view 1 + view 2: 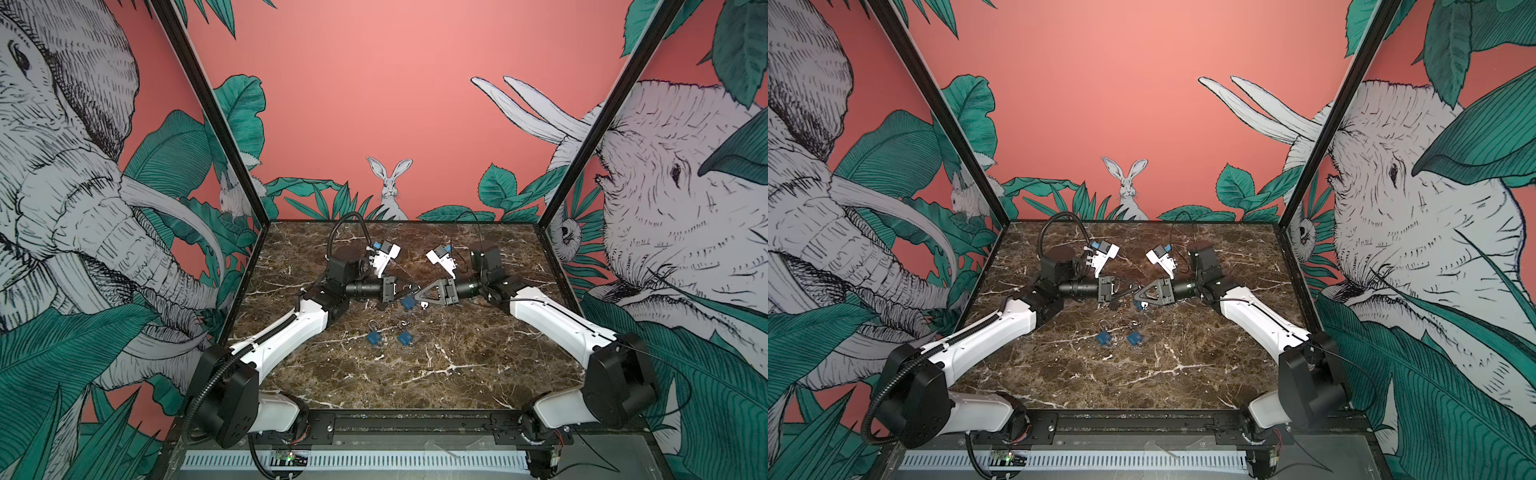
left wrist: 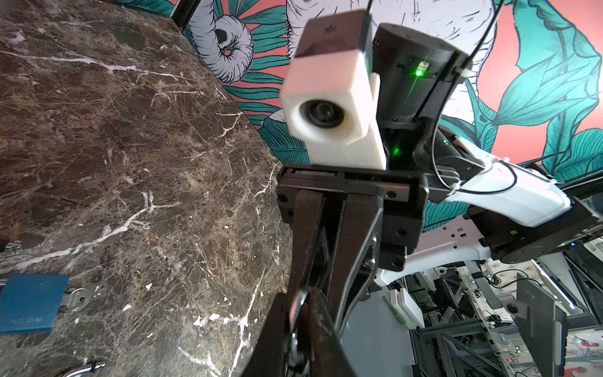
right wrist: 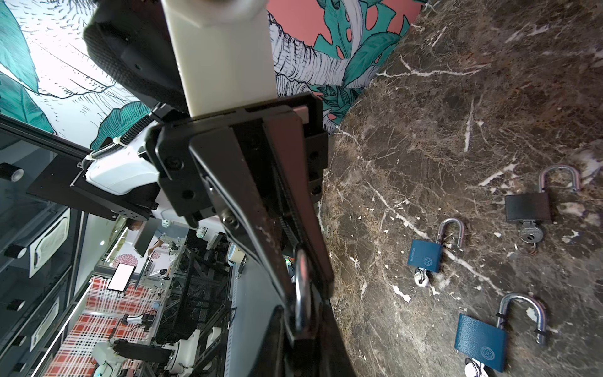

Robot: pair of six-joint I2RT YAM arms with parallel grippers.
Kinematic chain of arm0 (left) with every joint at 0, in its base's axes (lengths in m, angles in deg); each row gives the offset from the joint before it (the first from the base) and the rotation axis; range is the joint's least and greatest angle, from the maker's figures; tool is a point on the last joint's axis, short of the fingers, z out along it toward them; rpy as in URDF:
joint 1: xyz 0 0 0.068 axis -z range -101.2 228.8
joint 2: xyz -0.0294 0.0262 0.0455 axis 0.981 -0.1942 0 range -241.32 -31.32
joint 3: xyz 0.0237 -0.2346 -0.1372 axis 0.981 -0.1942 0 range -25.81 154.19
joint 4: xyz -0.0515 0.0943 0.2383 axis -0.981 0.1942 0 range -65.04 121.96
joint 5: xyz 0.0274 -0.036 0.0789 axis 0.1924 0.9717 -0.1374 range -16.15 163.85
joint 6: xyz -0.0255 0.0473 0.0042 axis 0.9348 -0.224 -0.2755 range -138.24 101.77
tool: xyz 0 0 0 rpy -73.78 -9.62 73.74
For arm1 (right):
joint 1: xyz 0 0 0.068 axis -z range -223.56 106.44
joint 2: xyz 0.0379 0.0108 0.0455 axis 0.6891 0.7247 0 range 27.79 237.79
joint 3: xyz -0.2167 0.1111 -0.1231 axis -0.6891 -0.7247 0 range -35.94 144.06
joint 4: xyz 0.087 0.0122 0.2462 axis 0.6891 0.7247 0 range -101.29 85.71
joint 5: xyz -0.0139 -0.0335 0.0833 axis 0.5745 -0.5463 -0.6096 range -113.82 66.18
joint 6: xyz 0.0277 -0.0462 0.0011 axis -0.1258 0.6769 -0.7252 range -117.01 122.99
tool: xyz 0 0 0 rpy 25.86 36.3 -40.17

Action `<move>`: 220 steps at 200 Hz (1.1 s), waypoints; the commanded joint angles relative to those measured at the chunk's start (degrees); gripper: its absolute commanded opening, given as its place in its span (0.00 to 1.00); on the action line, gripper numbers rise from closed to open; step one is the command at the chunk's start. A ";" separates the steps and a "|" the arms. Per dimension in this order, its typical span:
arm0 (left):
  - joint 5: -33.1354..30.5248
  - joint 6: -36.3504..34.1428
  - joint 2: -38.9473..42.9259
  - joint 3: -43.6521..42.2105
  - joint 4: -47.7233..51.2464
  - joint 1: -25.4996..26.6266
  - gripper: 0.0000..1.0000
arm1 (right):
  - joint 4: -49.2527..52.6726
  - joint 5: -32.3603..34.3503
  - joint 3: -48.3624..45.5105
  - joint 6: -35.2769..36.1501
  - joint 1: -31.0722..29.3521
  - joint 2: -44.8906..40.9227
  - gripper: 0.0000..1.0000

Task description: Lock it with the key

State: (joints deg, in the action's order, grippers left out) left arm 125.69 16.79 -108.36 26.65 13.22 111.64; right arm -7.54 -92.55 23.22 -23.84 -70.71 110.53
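Note:
A dark padlock hangs above the marble table between my two grippers, with a silver key in its underside. In the left wrist view its steel shackle stands edge-on between the close-set jaws of my left gripper. In the right wrist view the same shackle is pinched in my right gripper. In both top views the left gripper and right gripper meet tip to tip mid-table. The padlock's body is hidden in both wrist views.
Two blue padlocks lie on the table in front of the grippers, shackles open, keys in them. A black padlock with a key lies open near the left gripper. Patterned walls enclose the table on three sides.

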 commanded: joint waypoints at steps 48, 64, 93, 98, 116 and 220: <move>6.62 0.31 0.61 0.32 -1.09 2.05 0.00 | -5.33 2.87 1.18 -0.43 -0.51 -0.56 0.00; 5.24 0.39 0.96 -0.08 -1.13 1.78 0.00 | -5.33 3.93 1.20 -0.44 -0.51 -0.40 0.10; 1.65 3.84 1.64 -0.78 -5.43 0.09 0.00 | -7.85 4.83 -0.52 -1.84 -0.09 -1.11 0.42; 1.04 4.60 1.84 -0.76 -6.54 -0.28 0.00 | -8.76 5.04 -1.13 -2.57 0.13 -1.42 0.45; 0.14 6.25 2.15 -0.06 -8.61 -0.79 0.00 | -11.58 5.34 -3.34 -4.52 0.90 -2.78 0.47; -3.39 5.84 1.80 2.67 -6.36 -1.03 0.00 | -10.96 4.50 -5.32 -5.09 1.33 -5.57 0.42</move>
State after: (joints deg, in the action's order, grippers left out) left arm 123.65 22.26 -108.34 27.51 8.36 110.92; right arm -16.67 -87.65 18.63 -28.76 -69.62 105.90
